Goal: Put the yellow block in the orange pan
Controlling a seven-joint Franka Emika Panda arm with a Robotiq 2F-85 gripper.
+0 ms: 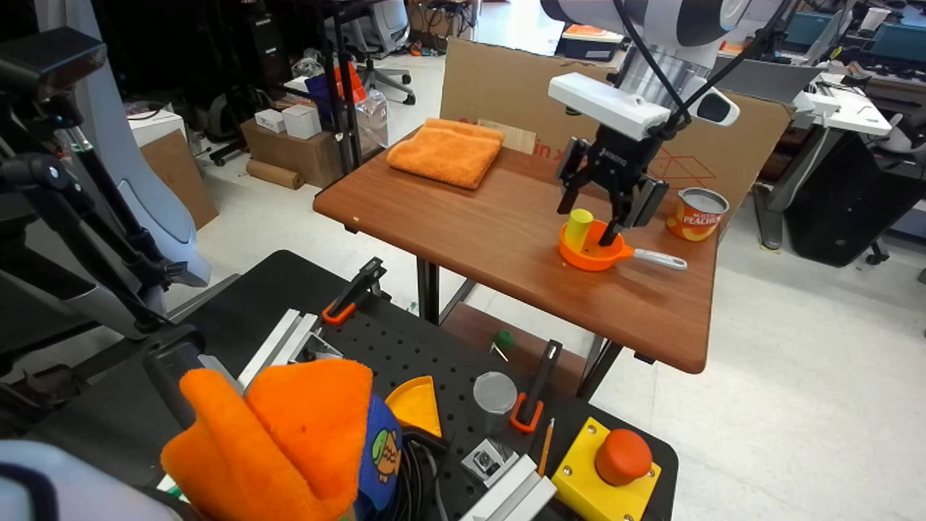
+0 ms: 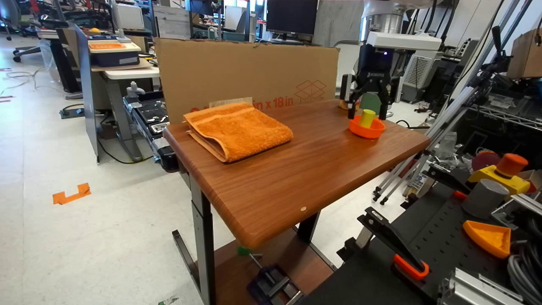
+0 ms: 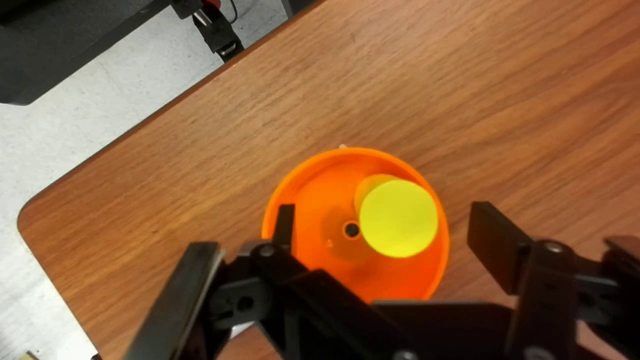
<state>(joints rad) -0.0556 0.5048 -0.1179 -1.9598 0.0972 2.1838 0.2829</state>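
The yellow block point(image 1: 577, 229) stands upright inside the orange pan point(image 1: 587, 261), close to one side of its wall. Block point(image 2: 366, 118) and pan point(image 2: 367, 132) also show in an exterior view, where the handle is hidden. In the wrist view the block's round top point(image 3: 399, 219) lies off-centre in the pan point(image 3: 320, 187), beside a dark hole in its floor. My gripper point(image 3: 383, 217) is open and empty, its fingers apart on either side of the block and not touching it. In both exterior views the gripper point(image 1: 585, 223) is just above the pan.
The pan sits on a brown wooden table point(image 1: 499, 239). A peaches can point(image 1: 697, 214) stands near the pan's handle. A folded orange cloth point(image 1: 446, 153) lies at the table's far end. A cardboard sheet point(image 1: 521, 87) stands along the back edge. A black pegboard bench point(image 1: 405, 340) is in front.
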